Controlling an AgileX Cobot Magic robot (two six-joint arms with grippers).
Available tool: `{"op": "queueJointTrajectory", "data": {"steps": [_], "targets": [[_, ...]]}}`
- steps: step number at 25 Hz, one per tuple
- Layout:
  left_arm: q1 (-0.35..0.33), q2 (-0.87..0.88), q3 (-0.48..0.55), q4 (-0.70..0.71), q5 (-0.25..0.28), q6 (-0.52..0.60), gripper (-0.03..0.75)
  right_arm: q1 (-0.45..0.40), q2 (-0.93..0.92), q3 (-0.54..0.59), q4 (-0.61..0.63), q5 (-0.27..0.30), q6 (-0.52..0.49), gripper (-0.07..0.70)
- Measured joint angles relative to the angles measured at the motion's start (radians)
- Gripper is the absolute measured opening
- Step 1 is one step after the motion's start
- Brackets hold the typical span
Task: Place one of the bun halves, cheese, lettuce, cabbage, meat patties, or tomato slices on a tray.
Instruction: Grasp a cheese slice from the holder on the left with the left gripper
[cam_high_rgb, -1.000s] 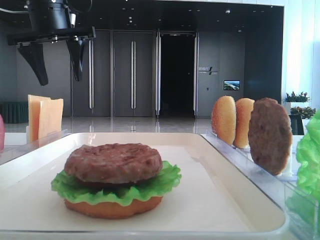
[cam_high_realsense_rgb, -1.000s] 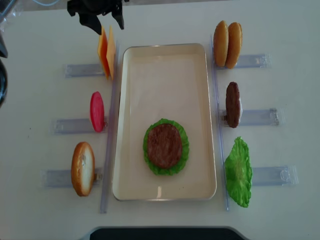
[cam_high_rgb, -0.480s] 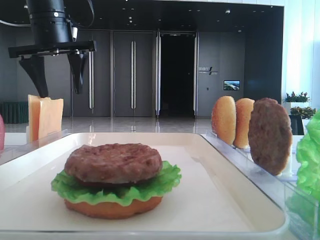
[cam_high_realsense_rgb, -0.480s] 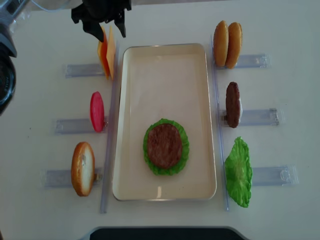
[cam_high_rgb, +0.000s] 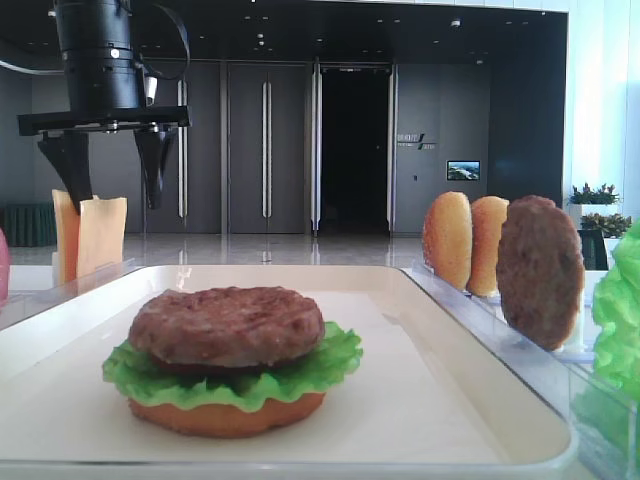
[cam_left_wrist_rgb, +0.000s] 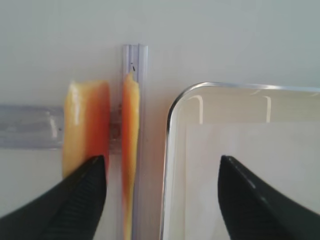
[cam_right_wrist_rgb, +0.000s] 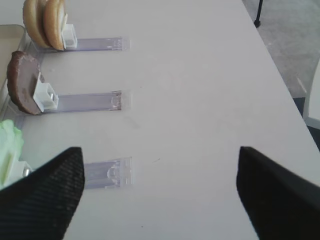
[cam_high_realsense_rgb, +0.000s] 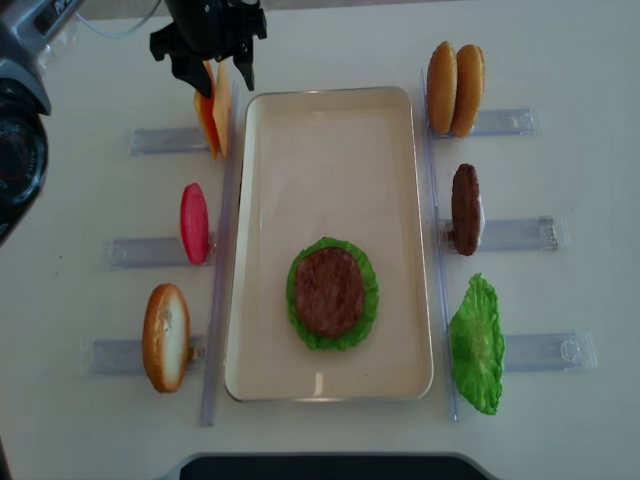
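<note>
Left gripper (cam_high_realsense_rgb: 212, 68) over the cheese (cam_high_realsense_rgb: 213, 110)

Its jaws stand wide apart, holding nothing, straddling only the inner upright slice beside the tray's (cam_high_realsense_rgb: 400, 230) far left corner. Right gripper (cam_right_wrist_rgb: 155, 192) is likewise wide open, empty, above the table's (cam_right_wrist_rgb: 200, 100) right edge.

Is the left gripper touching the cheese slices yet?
Cannot tell. In the left wrist view the left gripper is open, one fingertip overlapping the outer cheese slice, but no view shows contact or a gap plainly.
</note>
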Motion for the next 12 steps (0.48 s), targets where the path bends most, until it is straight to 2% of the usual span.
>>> {"op": "queueJointTrajectory", "data": {"steps": [7,12], "targets": [[0.000,0.000,0.000,0.015,0.000,-0.001,0.529,0.000,0.000,0.000,0.000,0.000,0.000,0.587],[0.000,0.000,0.000,0.016,0.000,-0.001,0.486,0.000,0.000,0.000,0.000,0.000,0.000,0.587]]}}
